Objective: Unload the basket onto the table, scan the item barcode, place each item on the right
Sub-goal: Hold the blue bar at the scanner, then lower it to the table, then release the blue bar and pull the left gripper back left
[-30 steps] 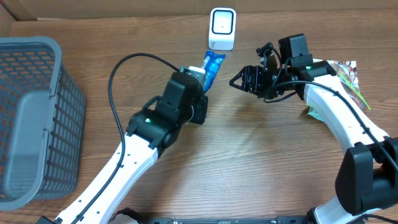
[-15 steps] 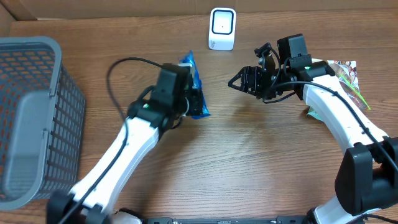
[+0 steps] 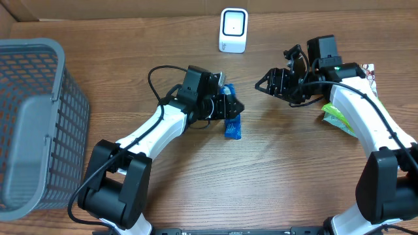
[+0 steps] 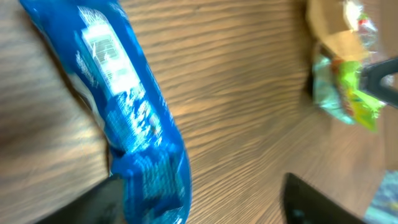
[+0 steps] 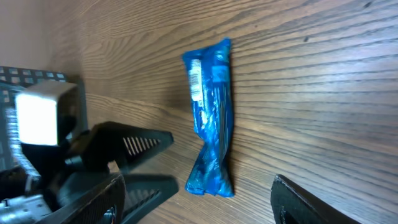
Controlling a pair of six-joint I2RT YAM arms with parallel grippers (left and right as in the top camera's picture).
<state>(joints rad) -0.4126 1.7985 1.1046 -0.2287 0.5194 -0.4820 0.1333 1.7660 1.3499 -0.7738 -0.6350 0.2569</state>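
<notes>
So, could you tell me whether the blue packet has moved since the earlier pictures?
Yes. The blue packet has moved away from the white scanner, down the overhead picture toward the near edge, and now lies flat on the table.

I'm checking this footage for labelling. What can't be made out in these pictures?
- Print on the blue plastic packet: left wrist view, blurred; right wrist view, too small.
- Green snack packet: overhead, mostly under the right arm.
- Grey mesh basket: overhead, cut off by the left edge.
</notes>
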